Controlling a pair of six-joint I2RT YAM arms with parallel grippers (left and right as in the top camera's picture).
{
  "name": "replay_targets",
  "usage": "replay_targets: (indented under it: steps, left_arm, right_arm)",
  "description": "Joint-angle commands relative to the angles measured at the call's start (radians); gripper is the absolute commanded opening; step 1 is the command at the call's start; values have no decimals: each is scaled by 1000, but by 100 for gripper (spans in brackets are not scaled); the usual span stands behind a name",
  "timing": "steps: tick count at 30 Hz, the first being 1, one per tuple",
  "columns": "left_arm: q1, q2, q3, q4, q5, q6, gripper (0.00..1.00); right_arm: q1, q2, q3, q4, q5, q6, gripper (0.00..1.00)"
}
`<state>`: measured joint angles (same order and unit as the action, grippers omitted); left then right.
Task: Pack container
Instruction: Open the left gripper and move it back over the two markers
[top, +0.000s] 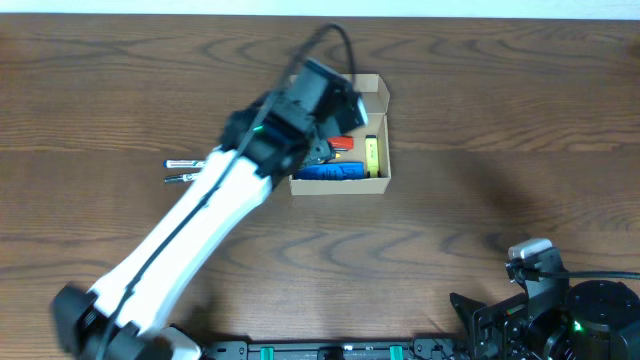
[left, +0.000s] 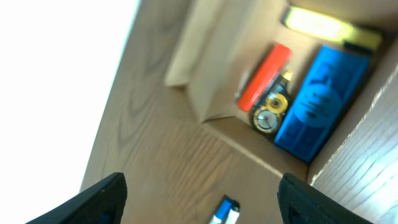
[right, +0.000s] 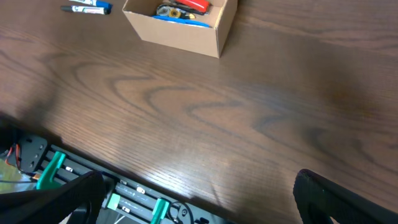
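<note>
**Box lies crosswise, mouth up, left tool spread over it**

The container (top: 384, 150) sits just past the middle of the counter (top: 480, 120). Its opening faces up and its long axis runs left to right in the overhead view, with a flap at the far right corner. The left tool (left: 202, 183) hovers over its left part, fingers wide apart and empty, and the arm hides that part from above. Inside lie a blue item (left: 323, 99), a red one (left: 264, 78) and a yellow one (left: 323, 25), all too blurred to name. The right tool (right: 199, 190) is at the near edge, also spread apart and empty.
</note>
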<state>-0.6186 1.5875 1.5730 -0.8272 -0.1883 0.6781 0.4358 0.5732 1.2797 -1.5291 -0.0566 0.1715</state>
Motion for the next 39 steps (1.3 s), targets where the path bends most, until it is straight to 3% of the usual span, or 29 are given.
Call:
replay_targets:
  steps: [1,5,9,12,22,23,26,28,39]
  left_arm:
    - [47,-65,16,-32,-17,-324,78]
    - [120,-103,16,-98,-18,-665,76]
    - [231,-98,16,-205,-13,-1109,75]
    - [297,-84,16,-280,-13,-1312,75]
    - [403,-30,-47,-349,47,-1672,78]
    - [406,-25,-59,-349,50,-1708,79]
    - [412,1,-98,-341,56,-1859,98]
    - [412,17,-113,-329,77,-1938,95]
    - [411,74,-117,-309,103,-2014,95]
  right_arm:
    - [-3,-1,2,-1,-7,-9,99]
    - [-3,-1,2,-1,-7,-8,99]
    - [-3,-1,2,-1,-7,-8,99]
    - [-3,-1,2,-2,-7,-8,99]
    - [-3,-1,2,-1,-7,-8,99]
    - [-3,-1,2,-2,-7,-8,99]
    - [-3,-1,2,-1,-7,-9,99]
    - [-3,-1,2,-1,-7,-9,99]
    - [-3,-1,2,-2,-7,-9,99]
